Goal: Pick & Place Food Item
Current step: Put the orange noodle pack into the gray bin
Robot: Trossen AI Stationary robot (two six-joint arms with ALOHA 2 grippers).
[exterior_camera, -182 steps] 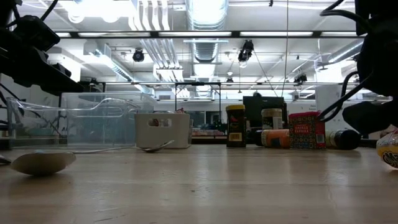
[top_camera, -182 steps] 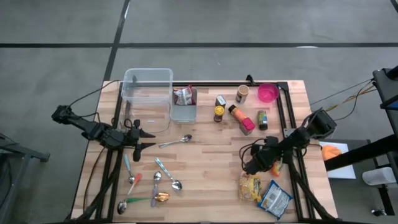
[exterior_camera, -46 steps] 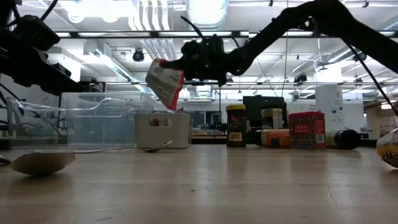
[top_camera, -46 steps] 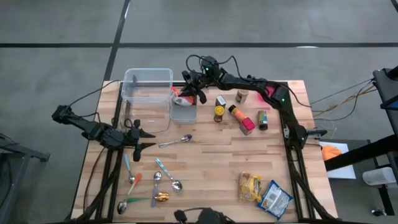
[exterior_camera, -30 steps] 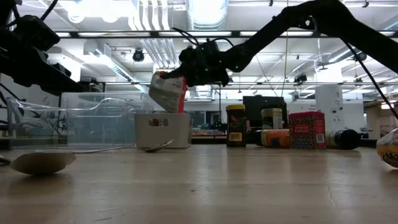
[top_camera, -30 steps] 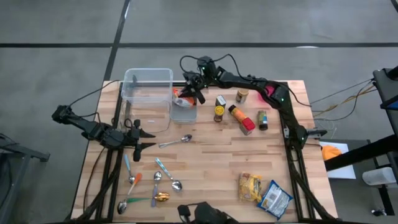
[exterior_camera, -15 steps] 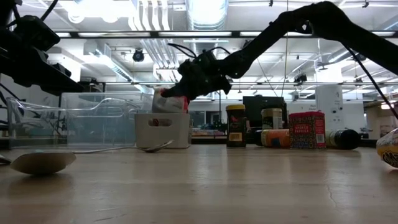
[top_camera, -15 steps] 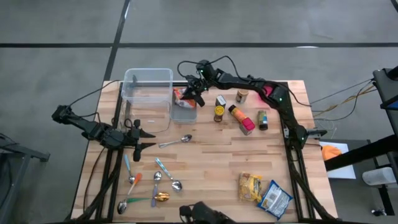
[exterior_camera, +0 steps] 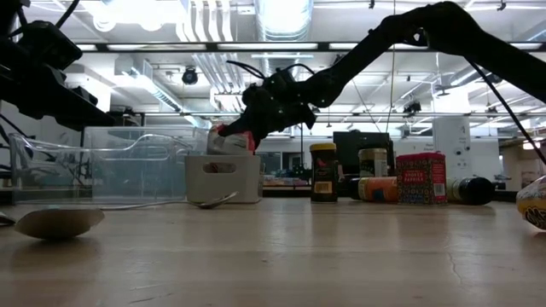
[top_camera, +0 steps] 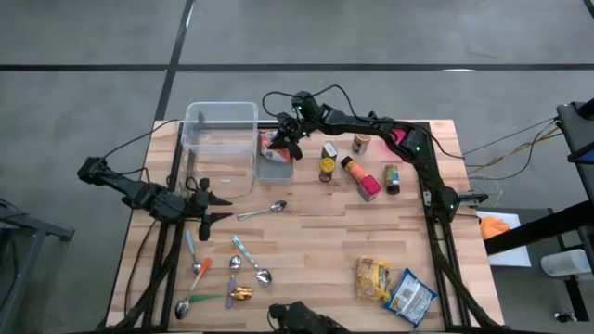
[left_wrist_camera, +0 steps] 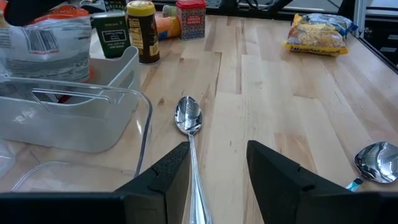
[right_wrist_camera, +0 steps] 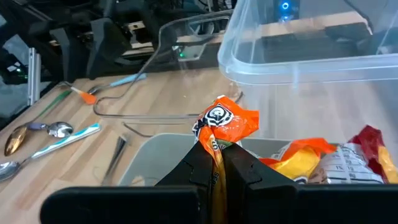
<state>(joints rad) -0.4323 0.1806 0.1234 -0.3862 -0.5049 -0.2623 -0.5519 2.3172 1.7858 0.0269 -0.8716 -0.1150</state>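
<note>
The right gripper is clenched on the orange top edge of a snack bag, over the small white bin beside the clear tub. The bag hangs below the fingers, long axis roughly upright, lower end in the bin. The left gripper waits, fingers apart and holding nothing, near a spoon.

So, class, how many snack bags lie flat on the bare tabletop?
2: a yellow bag and a blue-and-white bag, side by side at the right of the table, far from the white bin. None looks hidden.
</note>
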